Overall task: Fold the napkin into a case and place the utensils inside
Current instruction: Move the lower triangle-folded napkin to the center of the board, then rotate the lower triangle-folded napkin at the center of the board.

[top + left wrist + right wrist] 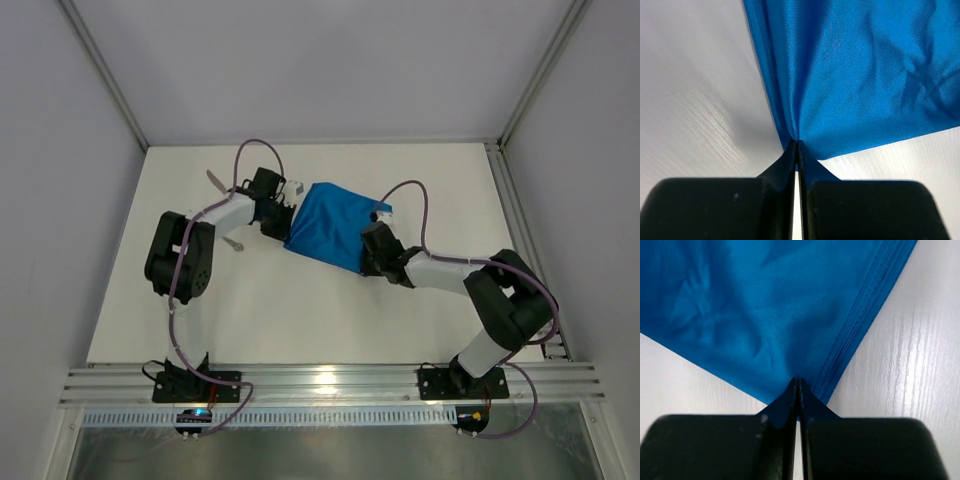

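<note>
The bright blue napkin (pixel 335 225) lies folded in layers mid-table, its stacked edges showing in both wrist views. My left gripper (pixel 286 232) is shut on the napkin (pixel 855 75) at its left corner; the left gripper (pixel 797 142) has its jaws pressed together on the cloth. My right gripper (pixel 363 262) is shut on the near right corner; the right gripper (pixel 798 380) pinches the napkin (pixel 755 310) the same way. Two silver utensils lie left of the cloth: one utensil (pixel 215 181) behind my left arm, the other utensil (pixel 233 243) in front of it, partly hidden.
White tabletop (pixel 300 310) with grey walls at the back and sides. A metal rail (pixel 330 382) runs along the near edge by the arm bases. Purple cables loop over both arms.
</note>
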Robot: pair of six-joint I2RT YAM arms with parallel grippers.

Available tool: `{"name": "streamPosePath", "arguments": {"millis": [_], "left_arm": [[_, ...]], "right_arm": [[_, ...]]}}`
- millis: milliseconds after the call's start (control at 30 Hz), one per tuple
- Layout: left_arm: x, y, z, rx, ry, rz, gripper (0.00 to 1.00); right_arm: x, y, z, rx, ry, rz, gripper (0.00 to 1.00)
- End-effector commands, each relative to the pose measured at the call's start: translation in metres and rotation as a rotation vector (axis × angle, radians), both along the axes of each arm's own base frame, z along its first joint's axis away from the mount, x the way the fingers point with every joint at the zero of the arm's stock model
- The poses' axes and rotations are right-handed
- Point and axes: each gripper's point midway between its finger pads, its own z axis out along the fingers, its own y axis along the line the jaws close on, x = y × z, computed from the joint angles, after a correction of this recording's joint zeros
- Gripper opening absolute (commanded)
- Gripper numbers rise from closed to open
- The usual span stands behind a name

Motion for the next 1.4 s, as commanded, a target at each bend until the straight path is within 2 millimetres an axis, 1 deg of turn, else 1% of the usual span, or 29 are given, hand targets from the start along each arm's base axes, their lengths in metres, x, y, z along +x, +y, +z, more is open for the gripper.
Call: {"name": "streamPosePath", "arguments": {"millis": [0, 167, 233, 300, 333, 367, 400, 433, 467, 500, 567, 600, 700, 767, 800, 867, 900, 933, 967, 1000, 1033, 1067, 1100, 1133, 1167, 1233, 1267, 1300, 1367], "left_arm": [[-0.014, 0.003, 0.009, -0.015, 0.021, -0.02, 0.0], [-0.039, 0.01, 0.005, -0.005, 0.066, -0.054, 0.0], [-0.059, 0.014, 0.0, -0.008, 0.117, -0.067, 0.0], [-0.072, 0.015, 0.005, -0.019, 0.125, -0.091, 0.0], [-0.088, 0.019, 0.0, -0.019, 0.164, -0.102, 0.0], [-0.095, 0.02, 0.005, -0.026, 0.164, -0.116, 0.01], [-0.102, 0.022, 0.004, -0.024, 0.17, -0.139, 0.06], [-0.12, 0.023, 0.002, -0.034, 0.219, -0.16, 0.08], [-0.13, 0.024, 0.003, -0.042, 0.239, -0.178, 0.11], [-0.138, 0.025, 0.008, -0.051, 0.245, -0.198, 0.18], [-0.158, 0.032, 0.014, -0.047, 0.283, -0.247, 0.25], [-0.158, 0.034, 0.019, -0.037, 0.265, -0.269, 0.31], [-0.149, 0.031, 0.061, -0.07, 0.172, -0.298, 0.37], [-0.135, 0.03, 0.085, -0.079, 0.108, -0.285, 0.4], [-0.114, 0.028, 0.103, -0.077, 0.036, -0.267, 0.42], [-0.088, 0.029, 0.106, -0.073, 0.002, -0.197, 0.44], [-0.066, 0.026, 0.113, -0.079, -0.06, -0.168, 0.46], [-0.055, 0.025, 0.112, -0.086, -0.067, -0.144, 0.46], [-0.045, 0.023, 0.098, -0.09, -0.025, -0.103, 0.45], [-0.026, 0.02, 0.1, -0.093, -0.063, -0.08, 0.46], [-0.017, 0.018, 0.095, -0.095, -0.064, -0.064, 0.46], [-0.009, 0.016, 0.081, -0.091, -0.036, -0.037, 0.47], [0.009, 0.012, 0.085, -0.102, -0.082, -0.027, 0.48], [0.017, 0.01, 0.083, -0.103, -0.089, -0.016, 0.5], [0.024, 0.008, 0.073, -0.102, -0.079, -0.011, 0.52], [0.043, 0.003, 0.079, -0.11, -0.124, -0.002, 0.57], [0.047, 0.002, 0.069, -0.103, -0.11, 0.002, 0.59], [0.053, 0.002, 0.068, -0.098, -0.12, 0.007, 0.59], [0.063, 0.003, 0.068, -0.078, -0.134, 0.019, 0.59]], "right_arm": [[-0.021, -0.008, -0.016, 0.033, 0.063, -0.045, 0.04], [-0.033, -0.01, -0.016, 0.046, 0.084, -0.032, 0.04], [-0.038, -0.01, -0.014, 0.049, 0.089, -0.023, 0.04], [-0.045, -0.01, -0.008, 0.052, 0.093, -0.004, 0.04], [-0.049, -0.007, -0.007, 0.052, 0.094, 0.021, 0.04], [-0.055, -0.003, -0.005, 0.065, 0.109, 0.053, 0.04], [-0.06, -0.001, -0.004, 0.071, 0.116, 0.078, 0.04], [-0.065, 0.003, -0.004, 0.073, 0.125, 0.105, 0.04], [-0.071, 0.002, -0.005, 0.07, 0.14, 0.118, 0.04], [-0.077, 0.001, -0.007, 0.069, 0.152, 0.131, 0.04], [-0.082, -0.001, -0.001, 0.072, 0.141, 0.144, 0.04], [-0.082, -0.004, 0.001, 0.067, 0.13, 0.144, 0.04], [-0.074, -0.004, 0.021, 0.047, 0.069, 0.177, 0.04], [-0.069, -0.005, 0.031, 0.014, 0.047, 0.21, 0.04], [-0.06, 0.001, 0.044, 0.021, 0.021, 0.221, 0.04], [-0.055, 0.003, 0.047, -0.011, 0.025, 0.238, 0.06], [-0.046, 0.009, 0.06, 0.001, 0.001, 0.243, 0.06], [-0.044, 0.012, 0.063, 0.008, -0.003, 0.245, 0.07], [-0.042, 0.016, 0.064, 0.017, -0.004, 0.251, 0.07], [-0.038, 0.021, 0.07, 0.038, -0.013, 0.242, 0.08], [-0.036, 0.022, 0.072, 0.044, -0.017, 0.235, 0.08], [-0.034, 0.022, 0.074, 0.045, -0.021, 0.22, 0.09], [-0.034, 0.02, 0.075, 0.055, -0.013, 0.183, 0.1], [-0.038, 0.014, 0.071, 0.04, 0.008, 0.158, 0.11], [-0.038, 0.008, 0.071, 0.027, 0.012, 0.124, 0.13], [-0.048, -0.002, 0.068, 0.03, 0.05, 0.062, 0.19], [-0.055, -0.009, 0.06, 0.021, 0.072, 0.039, 0.22], [-0.06, -0.011, 0.057, 0.028, 0.088, 0.024, 0.25], [-0.071, -0.017, 0.049, 0.046, 0.128, -0.022, 0.36]]}}
